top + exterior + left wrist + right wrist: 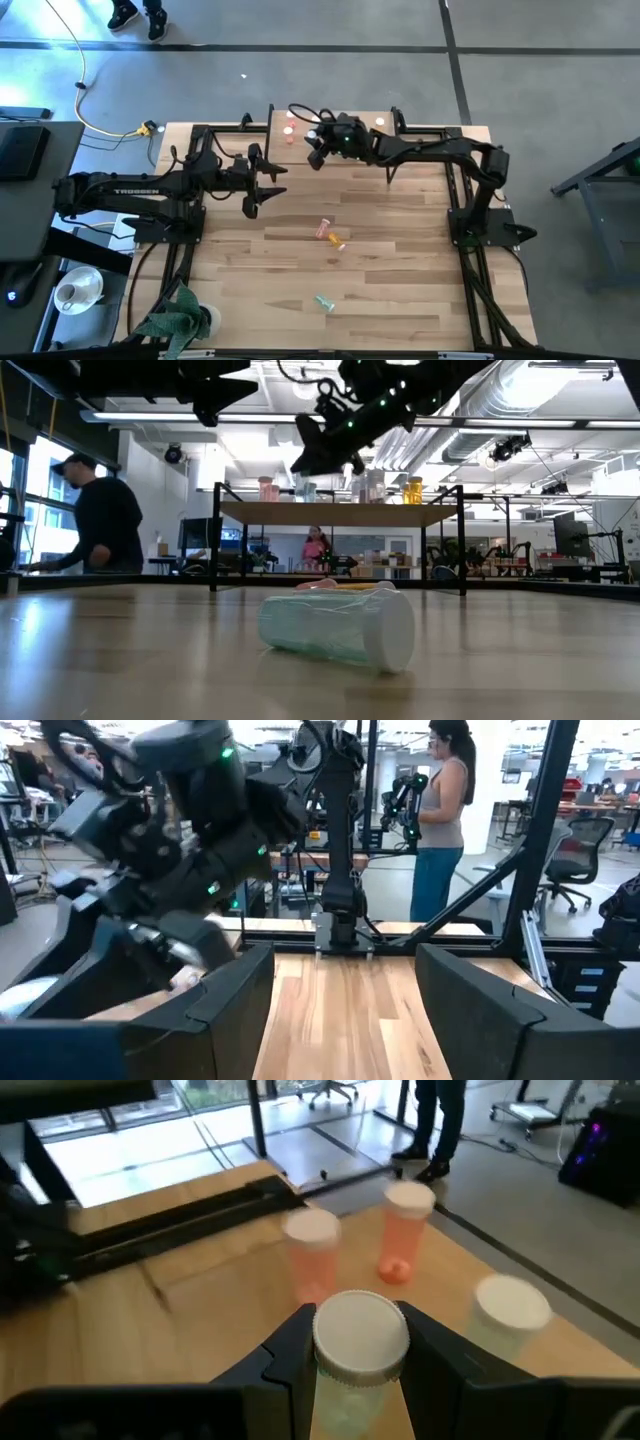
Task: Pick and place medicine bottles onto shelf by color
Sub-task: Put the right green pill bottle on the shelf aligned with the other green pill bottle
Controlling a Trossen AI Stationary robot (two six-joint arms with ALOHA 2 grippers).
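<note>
Right wrist view: right pincer point(357, 1342) is clamped on a white-capped bottle point(358, 1338), two pink bottles point(405, 1230) just ahead on the shelf point(200, 1295); left pincer point(262, 188) apart.

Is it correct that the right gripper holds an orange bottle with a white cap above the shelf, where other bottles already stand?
Not quite. The right wrist view shows the bottle in the right gripper is pale, not orange. It is white-capped, above the shelf, where other bottles stand.
</note>
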